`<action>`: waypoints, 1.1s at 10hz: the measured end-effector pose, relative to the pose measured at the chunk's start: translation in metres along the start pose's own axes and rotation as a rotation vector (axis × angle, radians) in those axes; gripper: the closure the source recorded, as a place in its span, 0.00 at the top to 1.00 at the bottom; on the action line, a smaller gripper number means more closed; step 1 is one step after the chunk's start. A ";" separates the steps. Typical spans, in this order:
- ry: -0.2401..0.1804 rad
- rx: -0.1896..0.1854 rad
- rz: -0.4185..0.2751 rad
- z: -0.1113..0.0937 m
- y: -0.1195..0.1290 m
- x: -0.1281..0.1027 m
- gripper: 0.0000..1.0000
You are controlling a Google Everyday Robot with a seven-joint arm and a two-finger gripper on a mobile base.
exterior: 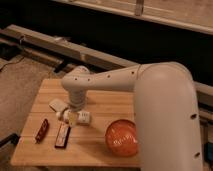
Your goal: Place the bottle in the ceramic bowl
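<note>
The whitish bottle [82,118] lies on its side on the wooden table [100,102], left of centre. My gripper [73,115] hangs from the white arm [110,80] straight down above the bottle's left end, clear of it. The glossy orange-red ceramic bowl [122,137] sits on the table to the right of the bottle, near the front edge, partly behind the arm's large white link. The bowl looks empty.
A pale flat object [57,105] lies just left of the gripper. A red packet [41,130] and a dark bar [62,135] lie at the front left. A long rail [60,47] runs behind the table.
</note>
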 end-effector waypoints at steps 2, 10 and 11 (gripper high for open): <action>0.000 0.000 0.000 0.000 0.000 0.000 0.80; 0.001 -0.001 -0.001 0.001 0.000 0.000 0.80; 0.005 0.008 0.000 0.002 -0.001 0.000 0.80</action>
